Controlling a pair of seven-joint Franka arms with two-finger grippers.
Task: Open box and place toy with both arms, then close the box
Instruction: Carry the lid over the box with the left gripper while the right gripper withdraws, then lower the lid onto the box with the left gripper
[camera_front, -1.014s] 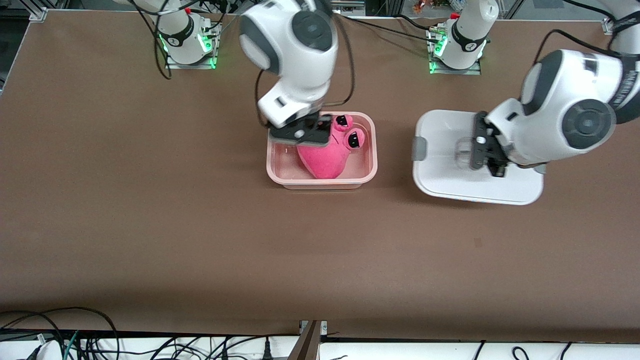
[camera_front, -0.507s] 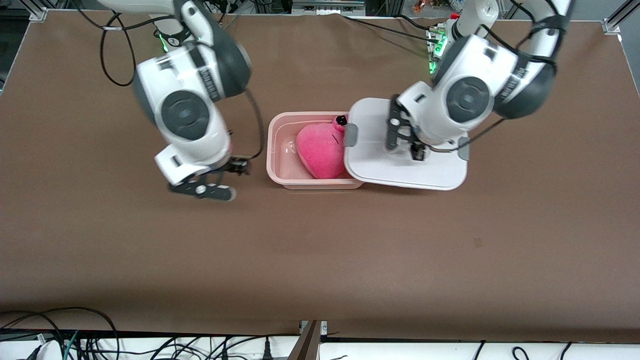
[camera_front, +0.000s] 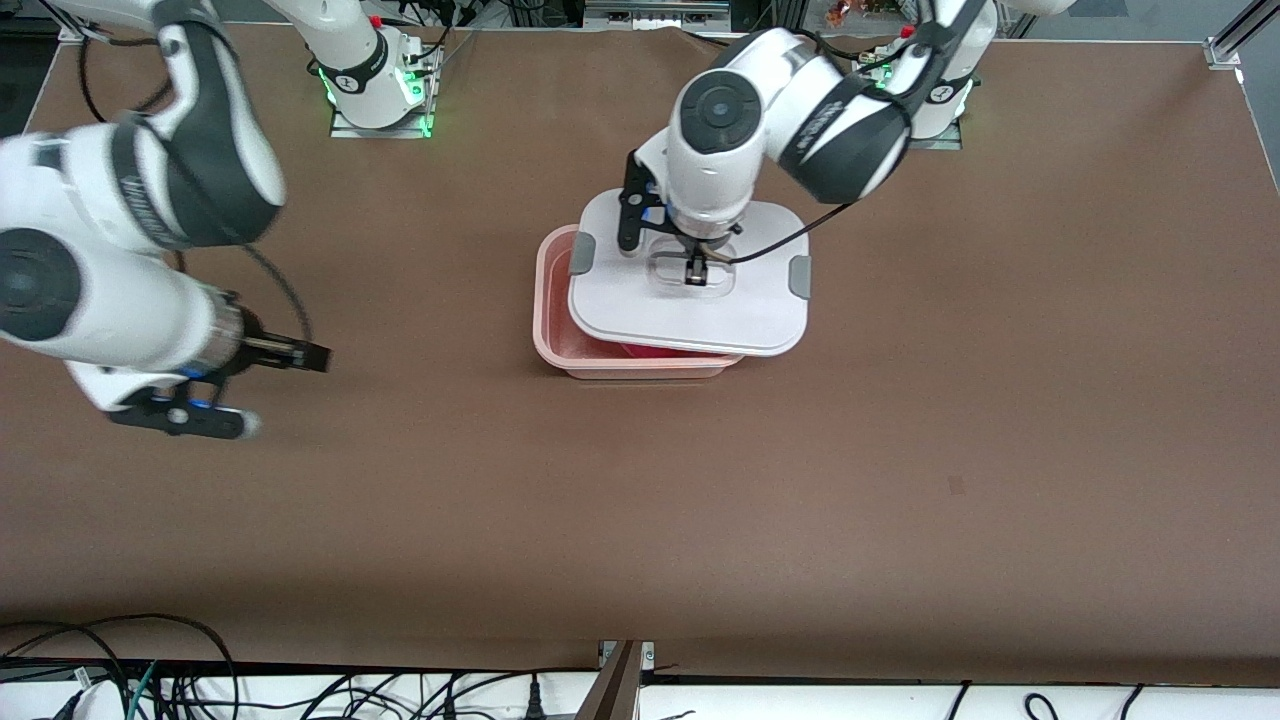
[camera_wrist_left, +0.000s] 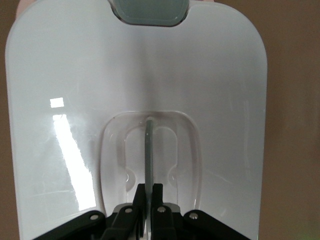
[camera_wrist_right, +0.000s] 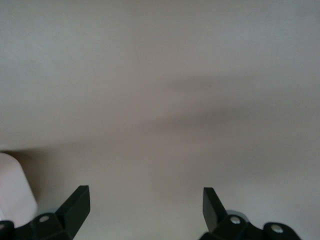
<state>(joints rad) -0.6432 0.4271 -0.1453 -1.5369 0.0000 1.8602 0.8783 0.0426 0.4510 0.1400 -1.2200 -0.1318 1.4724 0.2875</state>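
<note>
Now the left gripper (camera_front: 693, 268) is pinched on the lid's (camera_front: 690, 300) clear centre handle (camera_wrist_left: 148, 155), lid askew over the pink box (camera_front: 552, 300) mid-table, toy (camera_front: 650, 351) barely visible under it. Right gripper (camera_wrist_right: 145, 205) spread wide & empty over bare table (camera_front: 400, 480) twd right arm's end

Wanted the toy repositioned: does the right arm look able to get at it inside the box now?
Probably not: the lid, gripped by the left tool, covers most of the box; the right tool hangs open over bare table.
</note>
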